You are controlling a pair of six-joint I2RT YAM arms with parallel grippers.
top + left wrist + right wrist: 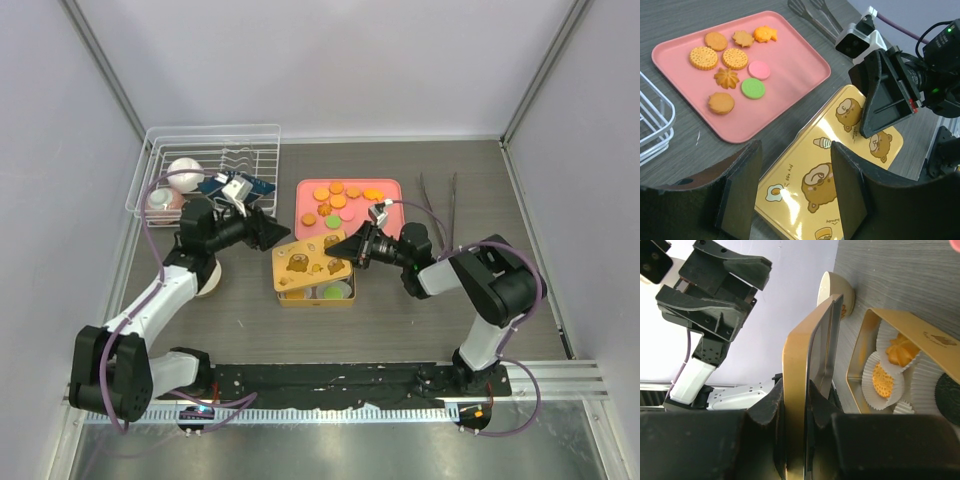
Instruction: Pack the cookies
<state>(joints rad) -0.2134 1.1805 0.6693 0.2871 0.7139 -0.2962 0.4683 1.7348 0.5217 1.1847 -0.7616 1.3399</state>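
**Bench status**

Near centre of dark grey wood-grain tabletop (400, 315): gold rectangular tin (858, 360), uncovered, lined w/ white fluted paper cups (922, 390). In the cups, some of the small flat cookies (883, 380): two orange and one black in R wrist view, green at tin's near edge in top view. Just left of tin: cream round bowl (834, 287), partly under L arm (160, 290).

Above tin: gold lid w/ cartoon bear prints (812, 145), tilted, printed face up. Pinched at its right edge by R gripper (347, 246), fingers clenched on the rim, one each side. Just left of lid: L gripper (796, 157), released, fingers part open, touching nothing, w/ lid visible btwn them in L wrist view.

Just beyond tin: pink rectangular plastic tray (805, 55) w/ rest of cookies loose on it. Counted in L wrist view: seven orange (round, flower- and star-shaped), one green, one pale pink, all bunched twd tray's far half.

Far left: white wire dish rack (160, 150) holding round white/pink items + sth blue, cannot tell what. Right of tray: thin dark metal tongs (437, 200), flat on table, apart from tray.
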